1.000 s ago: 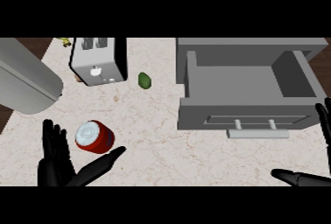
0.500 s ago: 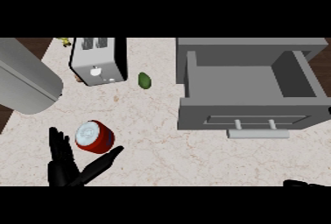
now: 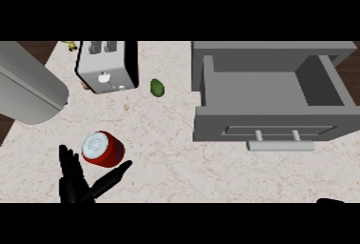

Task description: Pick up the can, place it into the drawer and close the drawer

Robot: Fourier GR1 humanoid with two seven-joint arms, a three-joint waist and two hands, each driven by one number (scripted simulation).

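The pale marbled surface [image 3: 162,143] spreads below me, and the largest thing on it is the grey drawer [image 3: 271,93] at the right — pulled open, its handle [image 3: 280,145] facing my way. At the left edge a big grey cylinder [image 3: 28,88] stands upright, and beside it, toward the far side, stands a silver toaster [image 3: 107,66]. Between the toaster and the drawer lies a small green object [image 3: 157,87]. The red can [image 3: 103,148] stands on the surface well apart from the drawer, at the lower left. My left robot hand [image 3: 76,183] sits just below the can, fingers straight and spread, thumb [image 3: 112,176] angled out beneath it — not closed round it. Of my right robot hand [image 3: 330,201] only a dark tip shows at the lower right edge; I cannot tell its state.
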